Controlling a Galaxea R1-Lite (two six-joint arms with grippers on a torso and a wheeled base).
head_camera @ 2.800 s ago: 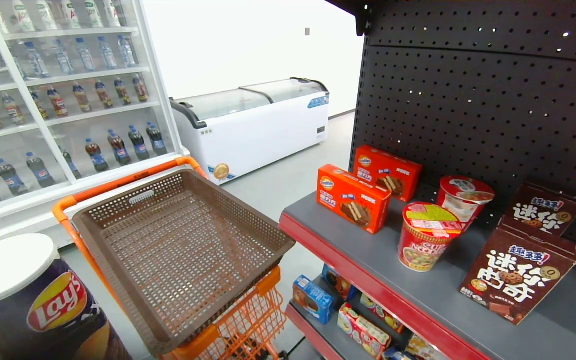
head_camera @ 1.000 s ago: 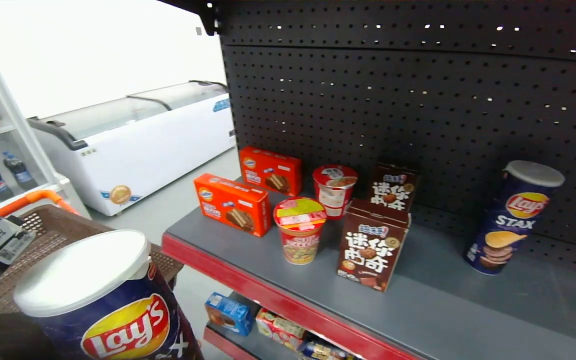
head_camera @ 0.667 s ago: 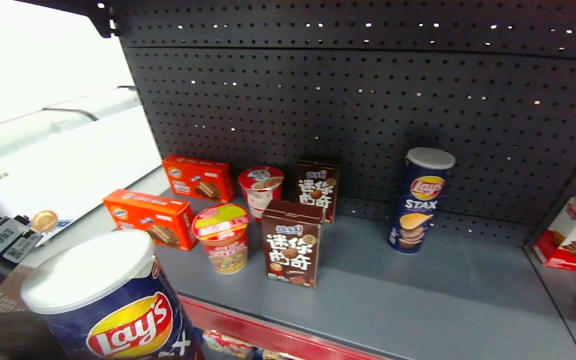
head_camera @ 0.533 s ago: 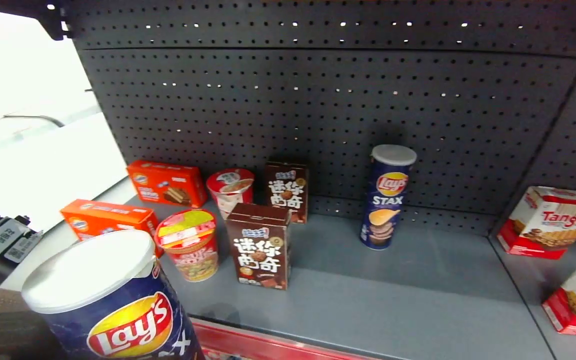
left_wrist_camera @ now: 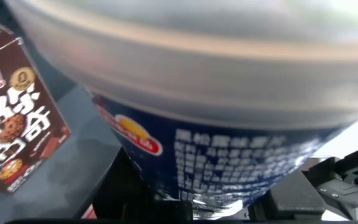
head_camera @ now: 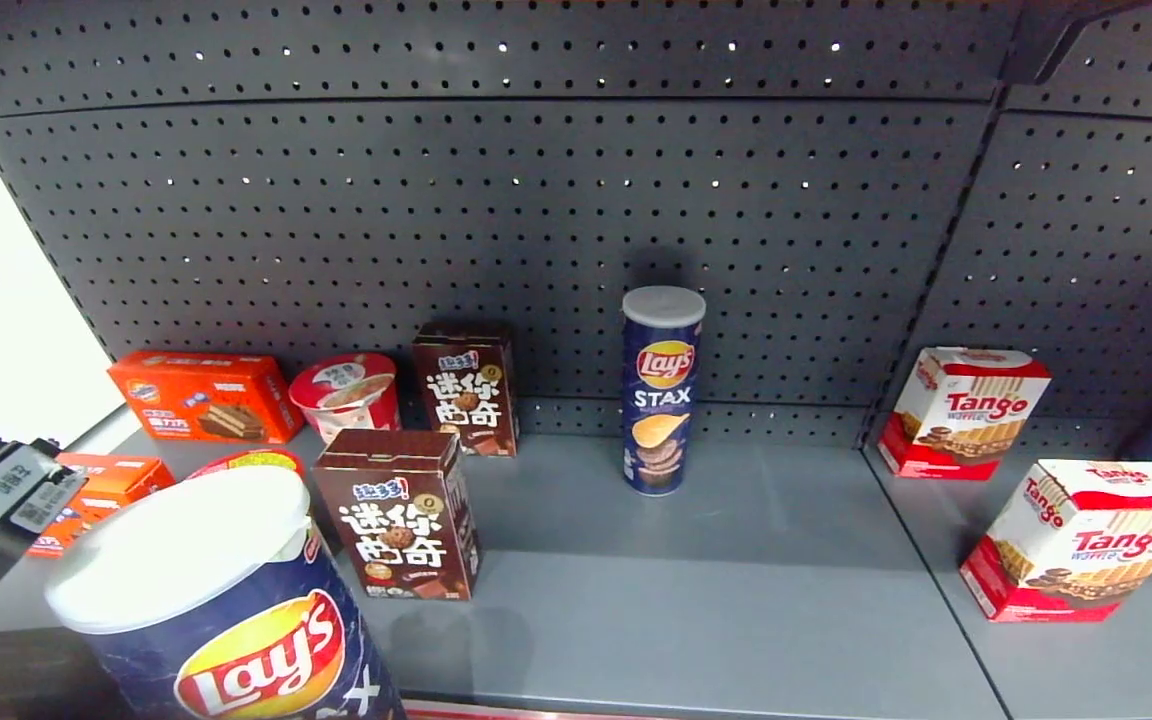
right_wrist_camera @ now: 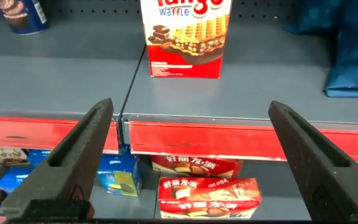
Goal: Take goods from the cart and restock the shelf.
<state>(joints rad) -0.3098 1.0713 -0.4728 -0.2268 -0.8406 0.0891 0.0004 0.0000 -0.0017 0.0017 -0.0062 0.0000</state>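
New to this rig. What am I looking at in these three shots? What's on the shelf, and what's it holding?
It's a two-armed wheeled robot restocking a shop shelf. The wide picture is from a camera on its head, looking down at the shelf. The other two are from cameras on its wrists. On the shelf stand a chip can, two brown cookie boxes, orange boxes, a noodle cup and two wafer boxes. The left claw grips a second chip can, the blue tube with a white lid nearest the head camera. The right claw is open and empty, facing the shelf's red front edge.
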